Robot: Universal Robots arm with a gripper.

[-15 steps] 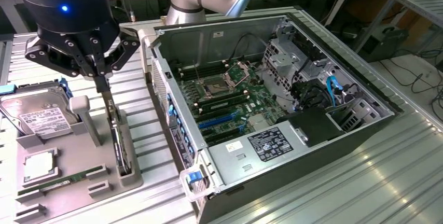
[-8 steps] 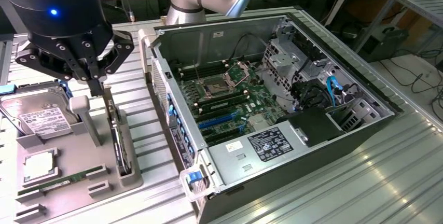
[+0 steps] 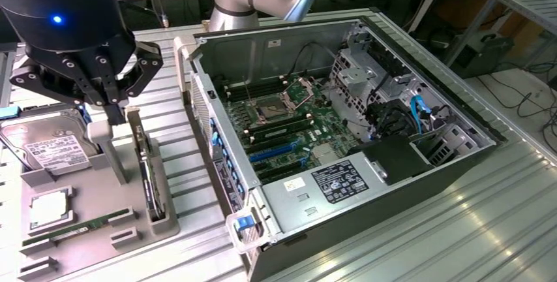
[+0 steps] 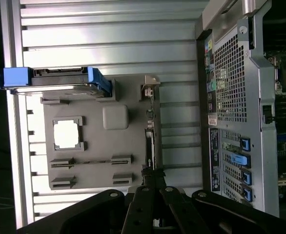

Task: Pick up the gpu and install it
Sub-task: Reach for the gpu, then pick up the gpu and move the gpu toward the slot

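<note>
GPU [image 3: 150, 184] is standing on its long edge in a slot of the grey holder tray [image 3: 87, 256], around 8 o'clock in the exterior view, not lifted out yet.

Going left to right, the hard drive [image 3: 39, 141] is parked at the tray's 9 o'clock side. Next comes a chunky grey post [image 3: 109, 155], with the card just beside it on its 3 o'clock side. Well apart, over at 3 o'clock, sits the open computer case [image 3: 392, 230] with its blue expansion slots [image 3: 274, 151] facing up.

The gripper [image 3: 113, 113] hangs over the tray at roughly 10 o'clock with the claw closed all the way. In the wrist view the tips meet right over one end of the card's top edge. They're not actually pinching that edge, just sitting above it.

For the pickup itself, the robot probably wants its jaws square to the card's flat faces and biting on solid board, not the fan. A thin card like this will likely twist if it's grabbed off-line. It should come straight up out of the slot, since that post is close enough to snag on.
</note>
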